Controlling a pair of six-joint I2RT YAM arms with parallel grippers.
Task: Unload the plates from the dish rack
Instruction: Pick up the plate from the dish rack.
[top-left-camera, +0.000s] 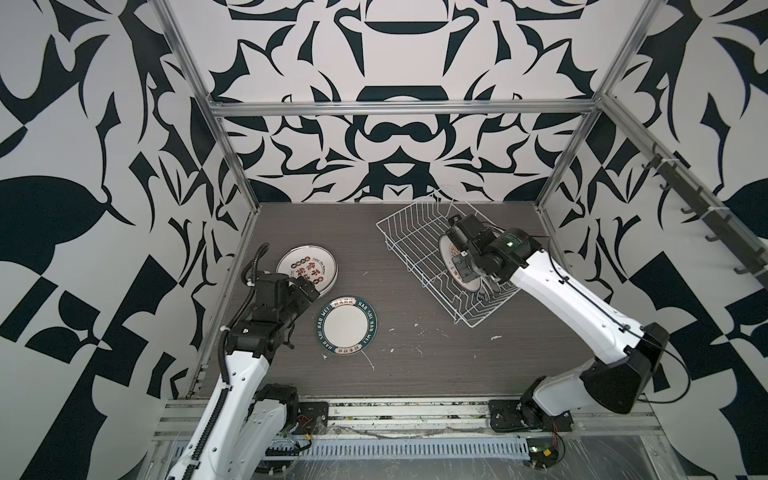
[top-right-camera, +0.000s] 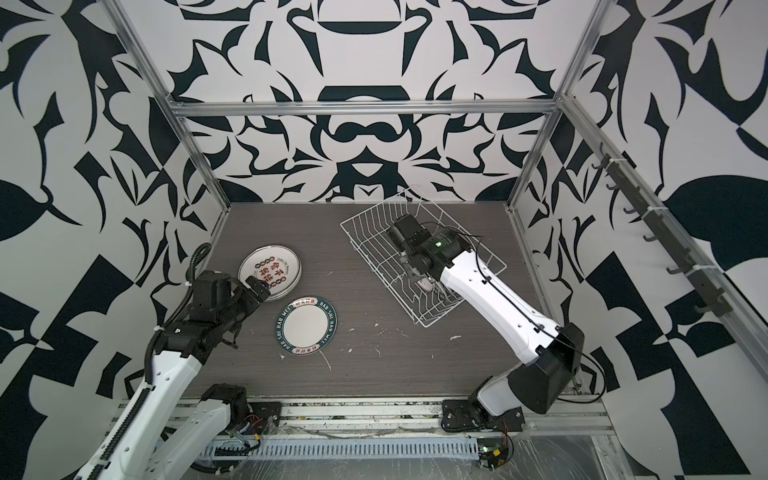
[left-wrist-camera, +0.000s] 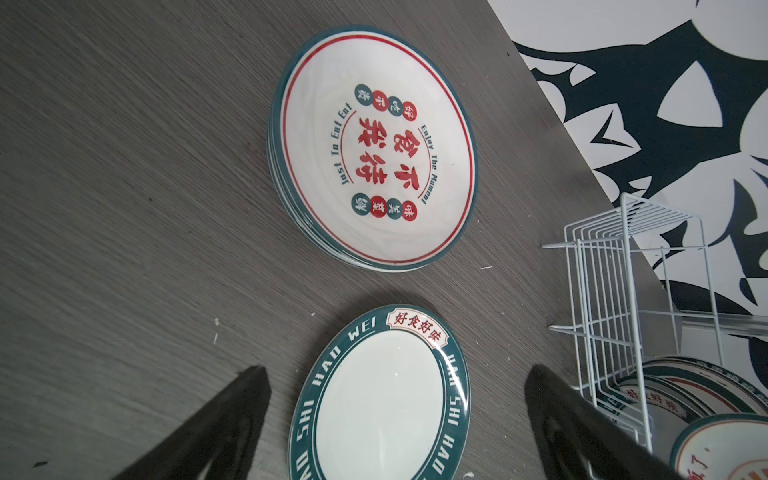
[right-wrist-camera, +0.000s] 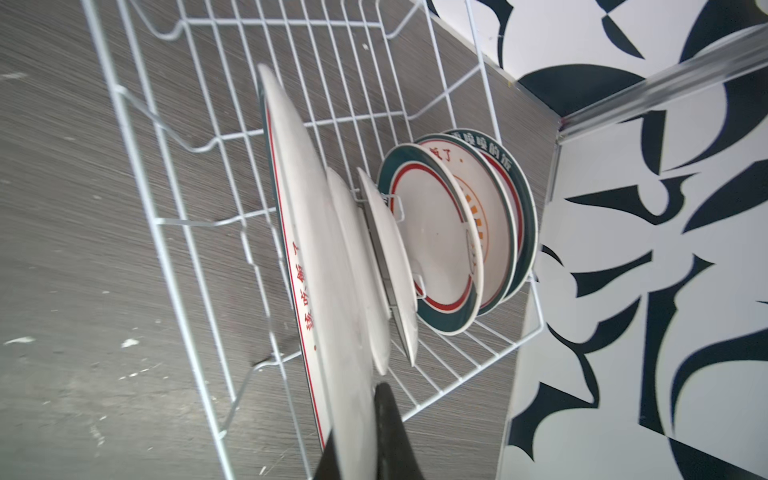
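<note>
The white wire dish rack (top-left-camera: 409, 206) (top-right-camera: 374, 206) (right-wrist-camera: 187, 221) sits at the back right of the table. Several plates (right-wrist-camera: 440, 241) stand upright in its slots. My right gripper (right-wrist-camera: 365, 436) (top-left-camera: 459, 266) reaches into the rack and is shut on the rim of the nearest standing plate (right-wrist-camera: 316, 249), white with red characters. A stack of red-character plates (top-left-camera: 305, 266) (left-wrist-camera: 374, 149) lies flat at the left. A green-rimmed plate (top-left-camera: 347, 328) (left-wrist-camera: 382, 415) lies beside it. My left gripper (left-wrist-camera: 397, 370) (top-left-camera: 309, 286) hovers open over these two, holding nothing.
The dark wood table (top-left-camera: 415, 353) has white flecks scattered on it. Metal frame posts and patterned walls close in the back and both sides. A rail of hooks (top-left-camera: 698, 208) runs along the right wall. The arm bases stand on the front rail.
</note>
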